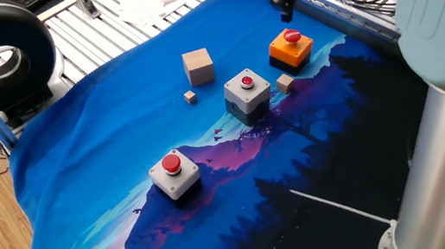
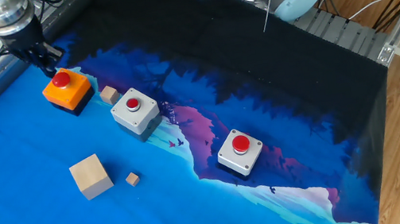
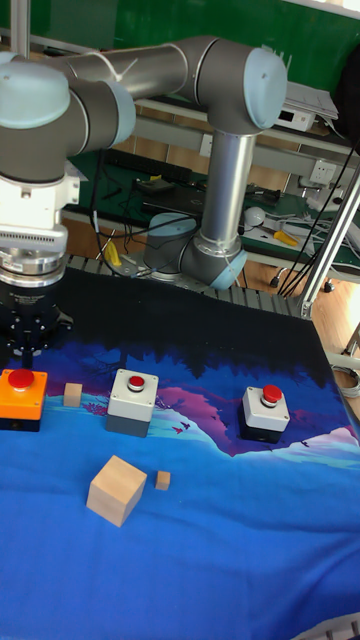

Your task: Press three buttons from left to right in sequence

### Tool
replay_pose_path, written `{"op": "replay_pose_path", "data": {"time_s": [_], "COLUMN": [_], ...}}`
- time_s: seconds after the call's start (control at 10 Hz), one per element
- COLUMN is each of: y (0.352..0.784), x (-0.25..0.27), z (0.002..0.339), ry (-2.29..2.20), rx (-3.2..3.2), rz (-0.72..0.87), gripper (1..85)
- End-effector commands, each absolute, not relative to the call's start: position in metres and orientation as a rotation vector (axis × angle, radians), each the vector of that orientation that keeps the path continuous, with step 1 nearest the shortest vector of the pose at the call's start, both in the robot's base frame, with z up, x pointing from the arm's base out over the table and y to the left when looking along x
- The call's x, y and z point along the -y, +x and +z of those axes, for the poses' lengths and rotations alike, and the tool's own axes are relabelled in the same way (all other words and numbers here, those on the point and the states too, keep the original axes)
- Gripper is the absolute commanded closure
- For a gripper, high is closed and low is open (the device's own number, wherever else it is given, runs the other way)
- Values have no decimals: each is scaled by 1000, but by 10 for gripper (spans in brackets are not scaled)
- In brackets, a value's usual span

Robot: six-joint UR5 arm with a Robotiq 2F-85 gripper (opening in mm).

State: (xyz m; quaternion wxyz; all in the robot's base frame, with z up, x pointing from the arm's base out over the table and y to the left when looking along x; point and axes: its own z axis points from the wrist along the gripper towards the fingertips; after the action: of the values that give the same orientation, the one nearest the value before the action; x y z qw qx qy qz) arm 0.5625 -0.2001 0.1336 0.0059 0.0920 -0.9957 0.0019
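Blue printed cloth (image 3: 230, 540) covers my surface; I list items left to right in the tall fixed view. Orange button box (image 3: 21, 397), with my hand (image 3: 24, 345) hovering clear above its red cap; the fingers are pressed together. Small tan cube (image 3: 73, 394), just beside the orange box. Middle grey button box (image 3: 132, 400). Large wooden cube (image 3: 116, 489) and tiny cube (image 3: 162, 481), nearer the camera. Right grey button box (image 3: 266, 412), well apart.
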Motion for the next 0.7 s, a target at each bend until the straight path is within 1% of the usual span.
{"op": "replay_pose_path", "data": {"time_s": [0.0, 0.1, 0.3, 0.5, 0.6], "y": [584, 581, 579, 574, 574], "x": [181, 167, 143, 141, 148], "z": [144, 144, 129, 122, 122], "ry": [307, 267, 184, 156, 182], "rx": [3183, 3176, 3195, 3197, 3192], "rz": [-15, -37, -52, -14, 31], "gripper": [847, 847, 847, 847, 847]}}
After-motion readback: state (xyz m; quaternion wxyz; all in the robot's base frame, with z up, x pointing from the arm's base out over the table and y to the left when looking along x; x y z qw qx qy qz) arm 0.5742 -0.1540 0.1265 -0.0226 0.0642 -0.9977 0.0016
